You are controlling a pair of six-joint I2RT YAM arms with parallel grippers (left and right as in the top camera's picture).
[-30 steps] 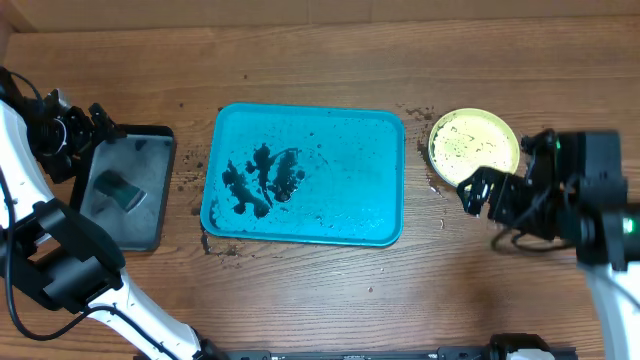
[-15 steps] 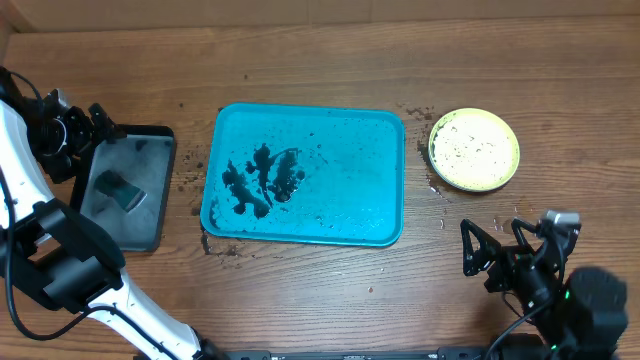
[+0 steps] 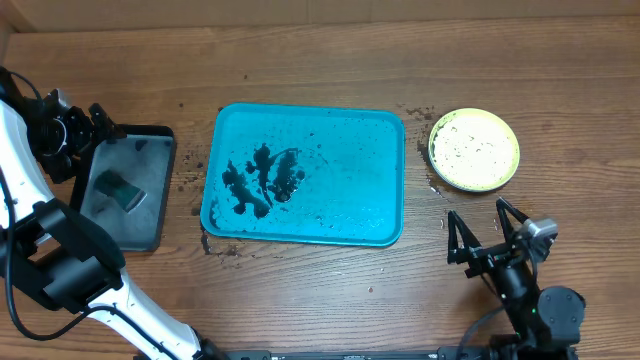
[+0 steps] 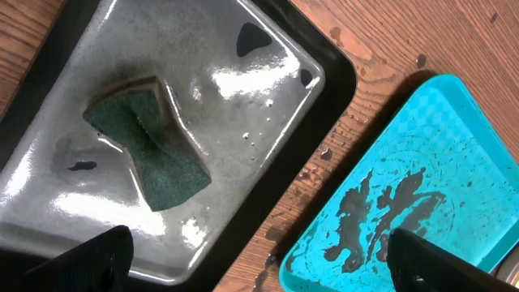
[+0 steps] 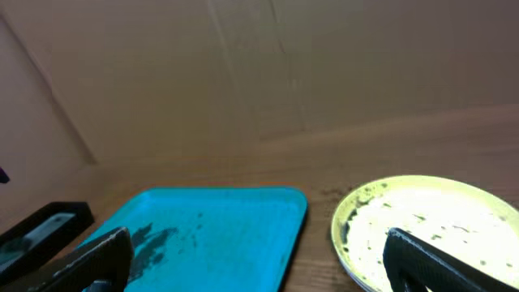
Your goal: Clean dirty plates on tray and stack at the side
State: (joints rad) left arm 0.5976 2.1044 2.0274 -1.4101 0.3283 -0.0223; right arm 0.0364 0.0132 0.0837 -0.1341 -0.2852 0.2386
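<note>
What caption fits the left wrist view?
Open left fingers over a green sponge in the wet black tray, smeared teal tray alongside.

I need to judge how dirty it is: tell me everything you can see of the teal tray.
The teal tray is large, rectangular, plastic-looking, with rounded corners and a raised rim. It lies flat on the wooden table between the black tray and the yellow-green plate, touching neither. Dark smears sit in its left half; small specks dot the rest. No plate lies on it.
</note>
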